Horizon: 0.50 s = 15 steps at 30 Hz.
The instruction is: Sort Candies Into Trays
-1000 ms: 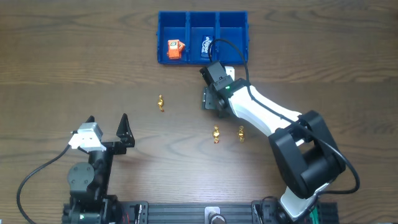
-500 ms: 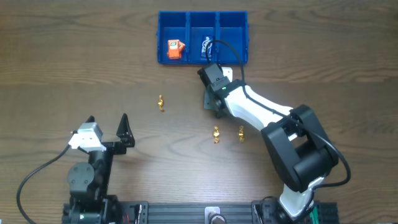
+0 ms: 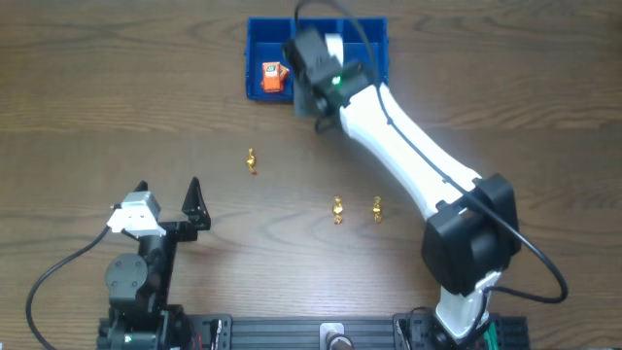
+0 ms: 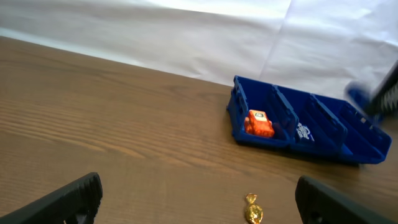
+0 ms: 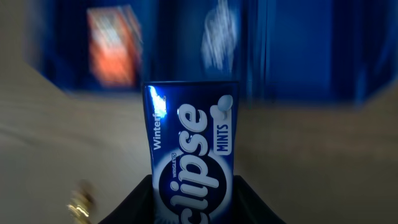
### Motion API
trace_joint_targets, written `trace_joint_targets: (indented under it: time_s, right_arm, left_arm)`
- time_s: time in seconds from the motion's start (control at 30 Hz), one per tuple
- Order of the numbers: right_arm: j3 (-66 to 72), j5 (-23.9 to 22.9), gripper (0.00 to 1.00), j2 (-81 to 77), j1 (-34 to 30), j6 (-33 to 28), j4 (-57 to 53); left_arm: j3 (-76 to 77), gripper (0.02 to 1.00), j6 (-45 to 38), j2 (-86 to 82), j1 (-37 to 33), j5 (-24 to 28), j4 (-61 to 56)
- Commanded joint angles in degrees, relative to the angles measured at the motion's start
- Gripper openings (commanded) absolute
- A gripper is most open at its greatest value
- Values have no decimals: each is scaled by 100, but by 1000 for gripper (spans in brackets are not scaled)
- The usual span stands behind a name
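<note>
Right gripper (image 5: pixel 194 202) swung across the surface (image 3: pixel 525 97) to the blue tray (image 3: pixel 270 39) — clamped on a blue mint box (image 5: pixel 193 137) | left gripper (image 3: pixel 168 190) spread wide near its base

Soft even light; glare on mint box (image 5: pixel 191 155)

A brown wood-grain worktop (image 3: pixel 107 87) spread across the frame, and a white sheet (image 4: pixel 186 31) ran along the top behind its far edge.

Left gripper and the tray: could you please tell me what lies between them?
A single gold candy lies between the left gripper and the tray, as the top and left wrist views both show.
</note>
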State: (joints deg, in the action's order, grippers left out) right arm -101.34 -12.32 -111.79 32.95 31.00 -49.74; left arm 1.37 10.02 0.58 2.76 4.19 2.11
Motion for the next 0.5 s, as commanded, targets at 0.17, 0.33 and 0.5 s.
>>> trace_joint_targets:
  time_s: [0.17, 0.33, 0.5]
  right_arm:
    - [-3209, -487, 257, -2245, -319, -579, -686]
    - [-3335, 39, 264, -2839, -581, -398, -350]
    - [-3331, 42, 286, -2935, -640, -341, -284]
  left_arm:
    - [-109, 998, -83, -33, -24, 94, 197]
    - [-109, 998, -83, -33, -22, 94, 197]
    - [-109, 998, -83, -33, -22, 94, 197]
